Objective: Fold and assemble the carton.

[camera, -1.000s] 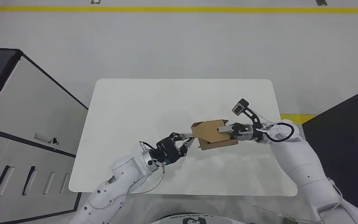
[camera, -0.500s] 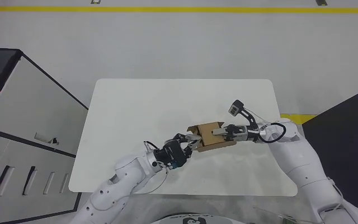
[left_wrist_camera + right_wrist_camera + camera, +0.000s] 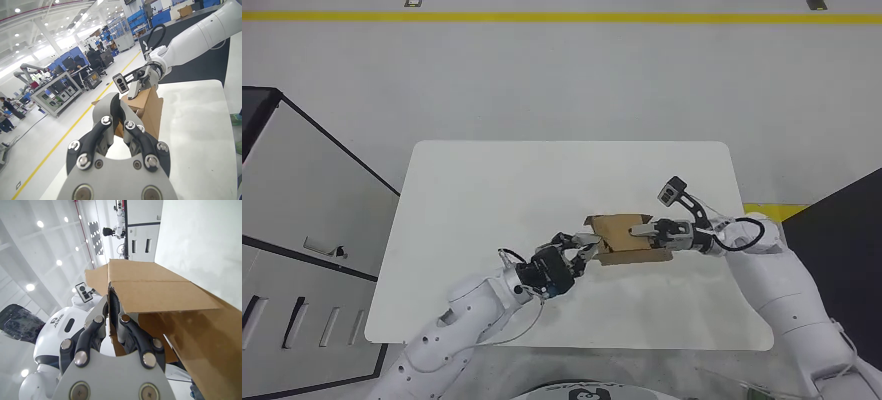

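Note:
A brown cardboard carton is held up above the white table, a little right of centre, with its end flaps loose. My right gripper is at the carton's right end, shut on a wall; the right wrist view has the cardboard pinched between the fingers. My left gripper is at the carton's left end. In the left wrist view its fingers are closed together against a flap edge of the carton. Beyond it, the right gripper holds the far top edge.
A grey cabinet stands off the table's left edge. A dark platform sits off the right edge. Bare table surface lies around the carton on all sides.
My left gripper has moved slightly at the carton's left end, and is still closed there. The carton has shifted slightly; the right gripper keeps its hold.

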Action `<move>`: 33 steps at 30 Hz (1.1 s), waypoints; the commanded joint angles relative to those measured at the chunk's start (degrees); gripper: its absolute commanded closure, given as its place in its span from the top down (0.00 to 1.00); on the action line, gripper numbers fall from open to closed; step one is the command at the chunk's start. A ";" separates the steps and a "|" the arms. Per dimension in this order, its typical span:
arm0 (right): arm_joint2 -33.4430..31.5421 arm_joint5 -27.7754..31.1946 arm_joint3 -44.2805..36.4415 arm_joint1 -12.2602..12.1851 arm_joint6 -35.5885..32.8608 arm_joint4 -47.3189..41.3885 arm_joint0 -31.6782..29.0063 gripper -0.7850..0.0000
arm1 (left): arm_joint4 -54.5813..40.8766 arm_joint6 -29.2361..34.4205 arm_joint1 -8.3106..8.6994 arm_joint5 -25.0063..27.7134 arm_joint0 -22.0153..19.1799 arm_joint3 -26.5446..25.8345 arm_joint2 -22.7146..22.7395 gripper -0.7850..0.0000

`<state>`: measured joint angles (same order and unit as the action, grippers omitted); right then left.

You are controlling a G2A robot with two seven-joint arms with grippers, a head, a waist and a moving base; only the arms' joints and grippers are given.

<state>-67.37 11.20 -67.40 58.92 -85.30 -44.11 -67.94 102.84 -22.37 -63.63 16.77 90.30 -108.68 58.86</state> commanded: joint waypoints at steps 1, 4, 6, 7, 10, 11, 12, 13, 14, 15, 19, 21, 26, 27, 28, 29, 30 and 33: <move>-0.24 -0.29 1.29 0.11 -1.12 -2.17 0.39 0.00 | -0.18 -0.32 0.23 0.02 0.92 -0.35 0.97 0.00; -0.49 -0.69 3.26 0.34 -2.58 -5.12 1.05 0.00 | -0.29 -0.62 0.46 0.32 2.03 -0.95 1.71 0.00; -0.44 -0.82 4.29 0.51 -2.70 -6.15 1.50 0.00 | 0.00 -0.69 0.57 0.66 2.59 -1.39 1.70 0.00; -0.32 -0.87 4.58 0.58 -2.70 -6.50 1.67 0.00 | 0.16 -0.90 0.60 0.97 2.74 -1.67 1.55 0.00; 0.05 -0.88 5.13 0.76 -2.70 -6.98 2.15 0.00 | 0.60 -1.02 0.62 1.40 2.84 -1.89 1.04 0.00; 0.26 -0.88 5.13 0.80 -2.70 -6.94 2.28 0.00 | 0.59 -0.99 0.60 1.49 2.77 -1.84 0.79 0.00; 0.48 -0.88 5.10 0.84 -2.70 -6.82 2.39 0.00 | 0.67 -0.99 0.56 1.63 2.62 -1.80 0.47 0.00; 0.71 -0.89 4.98 0.87 -2.70 -6.80 2.47 0.00 | 0.66 -1.08 0.52 1.83 2.42 -1.68 0.10 0.00; 0.90 -0.87 4.93 0.89 -2.70 -6.75 2.53 0.00 | 0.73 -0.93 0.46 1.82 2.20 -1.49 -0.21 0.00; 1.06 -0.85 4.89 0.90 -2.70 -6.68 2.59 0.00 | 0.78 -0.90 0.41 1.98 1.95 -1.37 -0.58 0.00; 1.87 -0.63 4.17 0.84 -2.70 -6.41 2.66 0.00 | 0.62 -0.60 0.20 2.02 0.93 -0.64 -1.53 0.00; 2.35 -0.41 3.60 0.72 -2.70 -6.21 2.61 0.00 | 0.54 -0.38 0.11 2.11 0.46 -0.23 -1.93 0.00; 3.36 0.40 2.55 0.22 -2.70 -6.45 2.39 0.00 | 0.16 0.07 -0.05 2.54 -0.53 0.90 -2.59 0.00; 3.57 0.52 2.37 0.10 -2.70 -6.57 2.37 0.00 | 0.09 0.12 -0.08 2.67 -0.72 1.10 -2.73 0.00; 3.76 0.67 2.25 -0.01 -2.70 -6.75 2.35 0.00 | -0.03 0.21 -0.11 2.74 -0.87 1.32 -2.86 0.00; 3.99 0.80 2.10 -0.13 -2.70 -6.90 2.35 0.00 | -0.03 0.35 -0.14 2.84 -1.06 1.48 -3.01 0.00; 4.21 0.95 1.95 -0.24 -2.70 -7.10 2.34 0.00 | -0.07 0.41 -0.17 2.92 -1.22 1.57 -3.16 0.00; 4.89 1.27 1.64 -0.59 -2.70 -7.64 2.42 0.00 | -0.23 0.51 -0.25 3.14 -1.64 1.92 -3.54 0.00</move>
<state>-62.68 12.37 -65.68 58.43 -88.00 -51.64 -65.58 102.65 -21.90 -63.86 19.81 88.78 -106.86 55.44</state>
